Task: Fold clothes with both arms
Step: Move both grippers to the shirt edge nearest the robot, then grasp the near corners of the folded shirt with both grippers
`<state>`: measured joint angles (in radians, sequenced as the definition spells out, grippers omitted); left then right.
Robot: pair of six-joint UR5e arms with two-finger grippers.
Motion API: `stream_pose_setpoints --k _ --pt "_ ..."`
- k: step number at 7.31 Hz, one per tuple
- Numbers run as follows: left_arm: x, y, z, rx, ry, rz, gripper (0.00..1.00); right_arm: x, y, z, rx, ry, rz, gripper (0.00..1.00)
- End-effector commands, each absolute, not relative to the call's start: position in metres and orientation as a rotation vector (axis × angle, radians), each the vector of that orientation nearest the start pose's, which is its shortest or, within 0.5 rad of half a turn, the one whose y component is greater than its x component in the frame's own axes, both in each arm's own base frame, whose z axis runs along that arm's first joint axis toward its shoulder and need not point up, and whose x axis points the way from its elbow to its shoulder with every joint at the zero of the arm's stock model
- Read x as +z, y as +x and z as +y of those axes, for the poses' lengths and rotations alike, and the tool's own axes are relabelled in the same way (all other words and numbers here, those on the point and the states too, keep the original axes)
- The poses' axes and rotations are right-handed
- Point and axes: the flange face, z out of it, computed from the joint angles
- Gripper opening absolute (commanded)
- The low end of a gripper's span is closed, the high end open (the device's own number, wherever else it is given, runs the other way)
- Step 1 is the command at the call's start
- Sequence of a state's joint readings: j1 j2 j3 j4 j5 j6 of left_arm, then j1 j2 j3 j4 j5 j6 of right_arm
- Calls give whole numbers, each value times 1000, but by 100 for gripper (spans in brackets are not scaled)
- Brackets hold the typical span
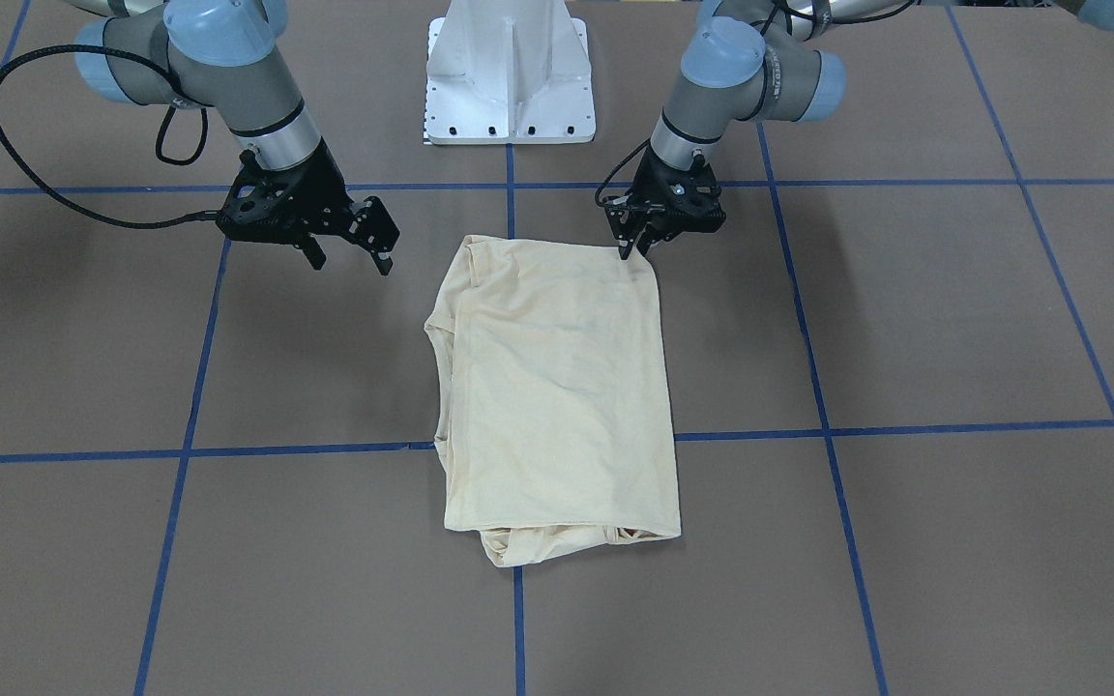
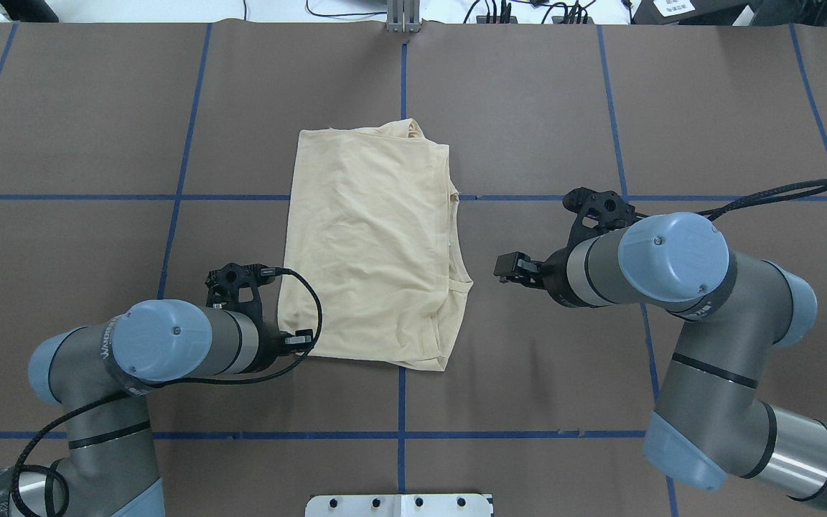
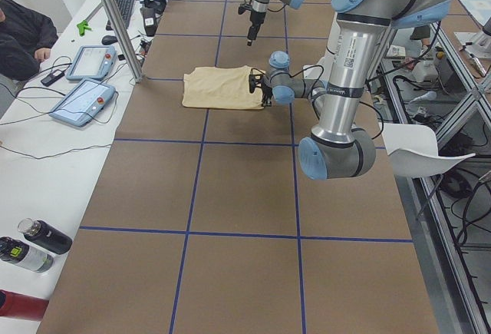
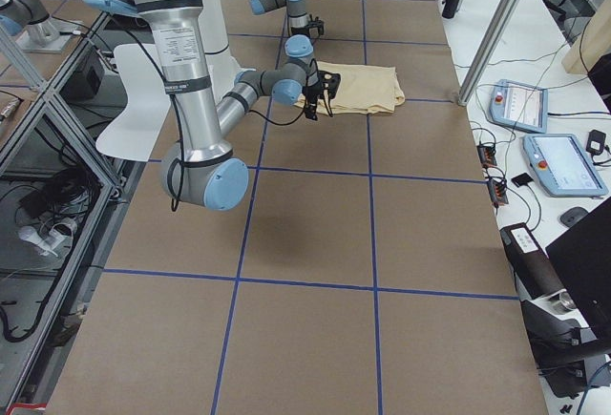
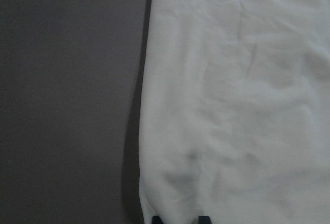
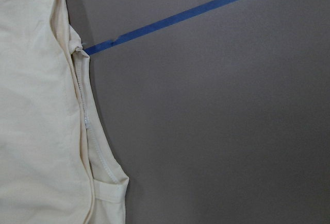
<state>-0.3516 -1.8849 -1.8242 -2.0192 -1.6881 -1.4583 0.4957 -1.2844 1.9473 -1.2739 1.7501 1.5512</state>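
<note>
The cream shirt [image 1: 557,387] lies folded into a flat rectangle mid-table, plain side up, its print hidden. It also shows in the overhead view [image 2: 370,244]. Layered edges and a white stitched seam [image 6: 86,123] run along its right side. My left gripper [image 1: 636,249] is down at the shirt's near left corner [image 2: 300,339]. Its fingertips [image 5: 154,220] stand close together on the puckered fabric. My right gripper [image 1: 349,256] is open and empty above bare table. It is a short way to the right of the shirt [image 2: 510,269].
The white pedestal base [image 1: 511,87] stands at the robot's side of the table. Blue tape lines [image 1: 905,425] cross the brown tabletop. Past the far edge are a metal post [image 3: 115,19], control tablets [image 3: 84,100], bottles [image 3: 31,246] and a seated person [image 3: 19,34].
</note>
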Motion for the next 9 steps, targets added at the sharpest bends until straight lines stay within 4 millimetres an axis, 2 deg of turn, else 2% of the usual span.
stream_pose_setpoints --k 1,3,5,7,9 --pt "316 517 -322 -157 133 1026 0 295 -462 -356 417 70 -983 98" --pt "315 518 -321 -155 130 1028 0 289 -487 -340 546 -40 -983 86" --pt "314 517 -321 -158 127 1030 0 245 -535 -339 705 -103 -885 75" --pt "314 517 -321 -158 127 1030 0 242 -558 -318 740 -96 -880 74" --pt "314 517 -321 -158 127 1030 0 232 -590 -320 752 -81 -871 74"
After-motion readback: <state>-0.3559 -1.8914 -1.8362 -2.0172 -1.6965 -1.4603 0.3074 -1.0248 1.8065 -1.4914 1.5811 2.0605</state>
